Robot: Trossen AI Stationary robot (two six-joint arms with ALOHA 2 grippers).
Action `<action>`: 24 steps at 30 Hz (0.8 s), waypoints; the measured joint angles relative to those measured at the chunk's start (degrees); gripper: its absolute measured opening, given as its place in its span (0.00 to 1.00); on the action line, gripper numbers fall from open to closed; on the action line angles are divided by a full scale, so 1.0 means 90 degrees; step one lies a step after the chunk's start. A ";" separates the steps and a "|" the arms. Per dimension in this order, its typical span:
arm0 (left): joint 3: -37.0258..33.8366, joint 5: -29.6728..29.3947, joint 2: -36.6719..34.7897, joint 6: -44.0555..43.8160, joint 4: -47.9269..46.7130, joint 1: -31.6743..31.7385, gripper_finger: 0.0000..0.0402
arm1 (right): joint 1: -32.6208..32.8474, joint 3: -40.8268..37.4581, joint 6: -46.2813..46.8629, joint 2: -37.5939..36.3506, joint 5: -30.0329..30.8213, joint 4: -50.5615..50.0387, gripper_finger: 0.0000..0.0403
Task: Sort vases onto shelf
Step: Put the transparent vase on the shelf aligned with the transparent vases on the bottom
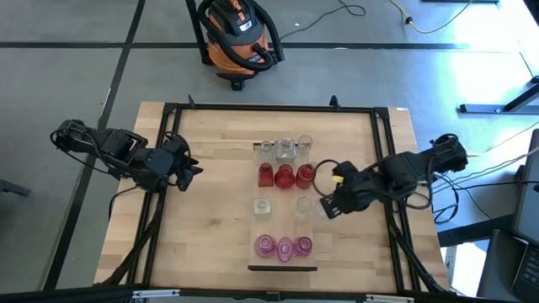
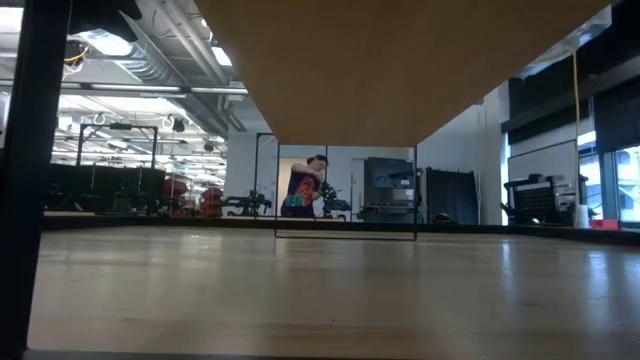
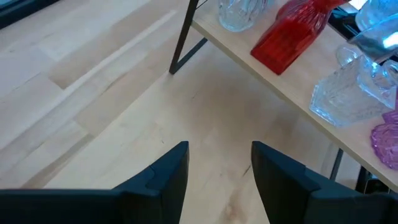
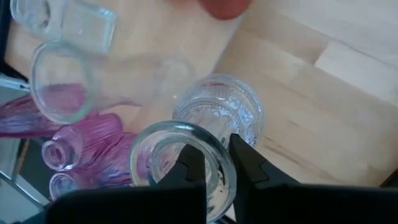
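The shelf is a pale plank on black legs in the middle of the table. On it stand clear vases at the far end, three red vases, two clear vases, and three pink vases near the near end. My right gripper is at the shelf's right edge, shut on a clear glass vase. My left gripper is open and empty above the table, left of the shelf. My right gripper holds the clear vase by the rim of its mouth, one finger inside the mouth and one outside. The fingers come slanting down from the table's right side. Whether the vase stands on the shelf or is lifted, I cannot tell.
The held clear vase is knobbly lower down, with pink vases and other clear vases close by. An orange shop vacuum stands on the floor beyond the table. Bare tabletop lies left and right of the shelf.
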 joint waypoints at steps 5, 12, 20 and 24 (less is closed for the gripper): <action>0.0000 -0.0006 0.0041 -0.0003 0.0020 0.0000 0.42 | -0.0090 0.0522 -0.0419 0.0481 -0.0106 -0.0016 0.03; 0.0000 0.0172 0.0046 -0.0046 0.0019 -0.0002 0.42 | -0.0222 0.0603 -0.0626 0.0641 -0.0110 0.0365 0.03; 0.0000 0.0277 0.0044 -0.0051 0.0016 -0.0002 0.42 | -0.0493 0.0609 -0.0992 0.0685 -0.0114 0.0867 0.03; 0.0000 0.0282 0.0041 -0.0049 0.0014 -0.0002 0.42 | -0.0640 0.0615 -0.1245 0.0812 -0.0290 0.1205 0.03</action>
